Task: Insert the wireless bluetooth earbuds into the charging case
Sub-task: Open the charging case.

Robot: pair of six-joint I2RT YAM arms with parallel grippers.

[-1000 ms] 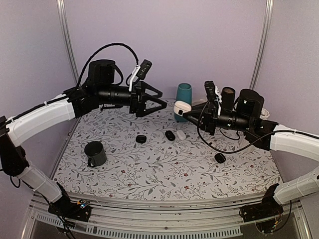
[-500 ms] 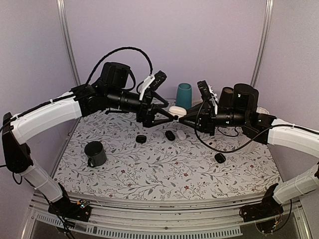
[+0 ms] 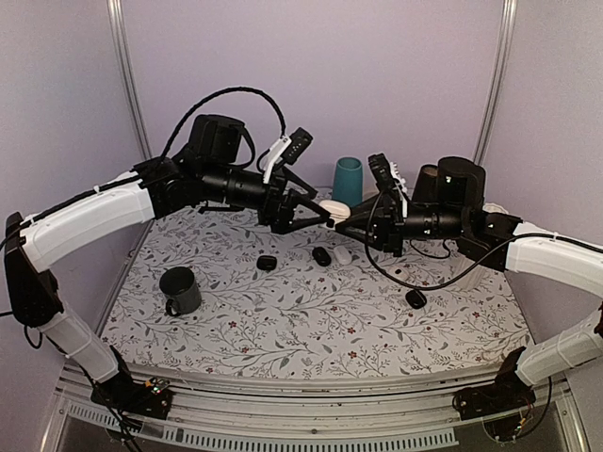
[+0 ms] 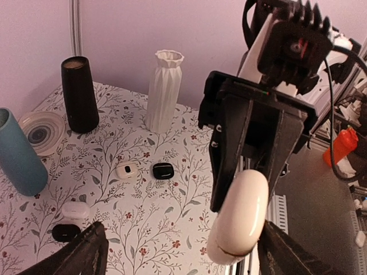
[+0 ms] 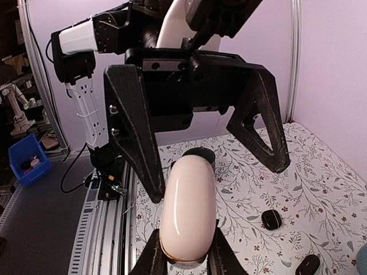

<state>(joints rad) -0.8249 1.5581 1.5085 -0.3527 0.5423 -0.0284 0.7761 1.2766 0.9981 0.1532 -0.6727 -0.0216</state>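
Observation:
My right gripper is shut on a white oval pebble-like case and holds it in the air over the table's middle. My left gripper is wide open, its two fingers on either side of that case's free end, close to one finger. The charging case, small, white and rounded-rectangular with a dark spot, lies shut on the table to the right, below the right gripper in the top view. No earbuds show.
On the table lie a small black case, a white case beside a black one, another black case and a dark mug. At the back stand a teal cup, black cylinder, white vase and plate.
My left arm has swung right and my right gripper has carried the oval case left. The open left fingers now straddle the case, where before they were just short of it.

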